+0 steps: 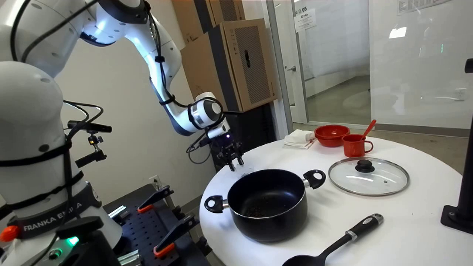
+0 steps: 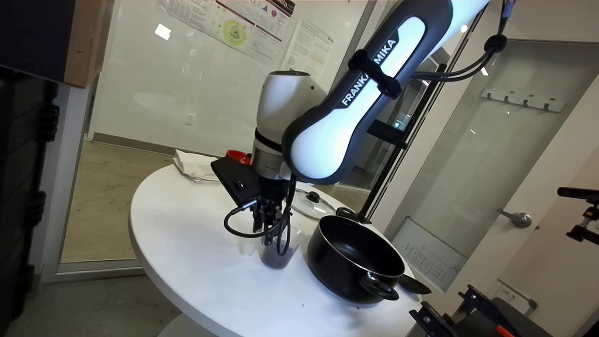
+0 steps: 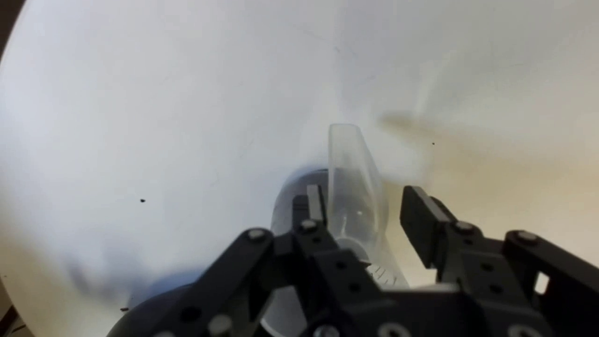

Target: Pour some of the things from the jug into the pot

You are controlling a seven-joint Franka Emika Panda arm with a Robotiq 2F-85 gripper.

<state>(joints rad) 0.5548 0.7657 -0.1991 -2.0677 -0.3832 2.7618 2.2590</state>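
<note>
The see-through jug (image 2: pixel 276 259) stands upright on the white table beside the pot, with dark contents in its lower part. Its body (image 3: pixel 285 208) also shows in the wrist view, partly behind a finger. In an exterior view the jug (image 1: pixel 244 170) is faint behind the pot. The black two-handled pot (image 1: pixel 271 225) holds small dark bits; it also shows in another view (image 2: pixel 327 267). My gripper (image 1: pixel 236 165) is open at the jug. In the wrist view its fingers (image 3: pixel 365 203) stand on either side of the jug's handle (image 3: pixel 352 187), with a gap to the right finger.
A glass lid (image 1: pixel 369 184), a black ladle (image 1: pixel 336 244), red bowls (image 1: pixel 332 136), a red cup (image 1: pixel 354 146) with a red utensil and folded cloths (image 1: pixel 298 137) are on the table. A black post (image 1: pixel 460 195) stands at its edge. Dark specks lie near the jug.
</note>
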